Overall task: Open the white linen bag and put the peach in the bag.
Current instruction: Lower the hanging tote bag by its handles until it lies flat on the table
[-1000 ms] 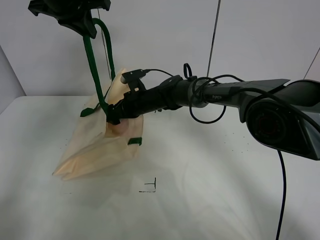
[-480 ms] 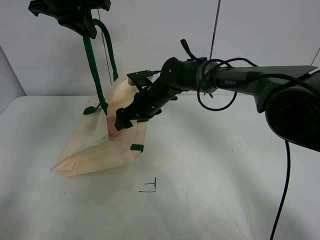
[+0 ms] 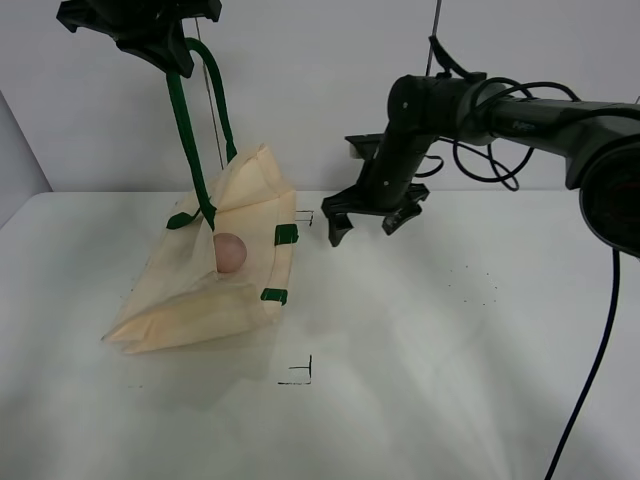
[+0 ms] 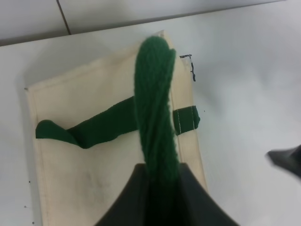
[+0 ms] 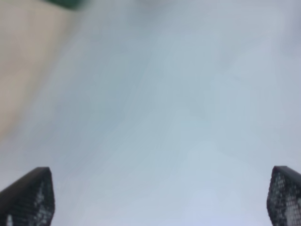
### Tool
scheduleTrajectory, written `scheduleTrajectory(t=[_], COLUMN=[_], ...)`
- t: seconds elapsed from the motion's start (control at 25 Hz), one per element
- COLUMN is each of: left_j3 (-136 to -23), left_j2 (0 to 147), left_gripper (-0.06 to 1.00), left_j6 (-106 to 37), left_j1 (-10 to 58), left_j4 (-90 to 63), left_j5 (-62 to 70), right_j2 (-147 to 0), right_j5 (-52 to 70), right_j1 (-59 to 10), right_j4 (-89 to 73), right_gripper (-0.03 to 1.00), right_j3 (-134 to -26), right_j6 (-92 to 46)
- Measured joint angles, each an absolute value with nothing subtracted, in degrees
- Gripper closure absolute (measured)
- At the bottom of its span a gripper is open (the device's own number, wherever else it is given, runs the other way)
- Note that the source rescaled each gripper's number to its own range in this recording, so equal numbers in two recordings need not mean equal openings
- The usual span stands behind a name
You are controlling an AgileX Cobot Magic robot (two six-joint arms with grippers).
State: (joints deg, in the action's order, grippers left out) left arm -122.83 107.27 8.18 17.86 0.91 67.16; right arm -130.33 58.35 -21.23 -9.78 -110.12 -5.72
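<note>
The white linen bag (image 3: 205, 290) lies slumped on the table at the left, its mouth held up by a dark green handle (image 3: 183, 120). My left gripper (image 3: 150, 40) is shut on that handle high above the bag; the left wrist view shows the handle (image 4: 155, 117) rising into the jaws over the bag (image 4: 94, 160). The peach (image 3: 229, 252) rests inside the bag's open mouth. My right gripper (image 3: 362, 225) is open and empty, above the table to the right of the bag. In the right wrist view its fingertips (image 5: 28, 195) are spread wide over bare table.
The white table (image 3: 430, 360) spreads to the front and right. Small black corner marks (image 3: 300, 372) are drawn on it in front of the bag, and another mark (image 3: 306, 217) just to the right of it, near its back end. Cables (image 3: 500, 120) hang off the right arm.
My right gripper let go of the peach inside the bag and pulled out to the right, now open and empty. The bag's mouth has slumped slightly. The left gripper has not moved.
</note>
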Motion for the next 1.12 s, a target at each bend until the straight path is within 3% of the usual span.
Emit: scheduleTrajectory(t=[0.44, 0.84, 1.12], left_j3=[-122.8, -122.8, -122.8], left_j2=[107.3, 107.3, 107.3], left_gripper=[0.94, 0.94, 0.94], left_j6=[8.2, 8.2, 8.2], left_j1=[17.9, 17.9, 17.9], left_j4=[0.9, 0.9, 0.9], left_j5=[67.2, 67.2, 67.2], right_j2=[-130.3, -128.5, -113.1], right_j5=[63.7, 69.2, 69.2], right_j1=[-3.3, -2.8, -2.8], right_j4=[-6.4, -6.4, -6.3], right_gripper=[-0.03, -0.03, -0.03], right_j3=[-110.1, -108.5, -94.1], right_j6=[-5.2, -4.0, -3.4])
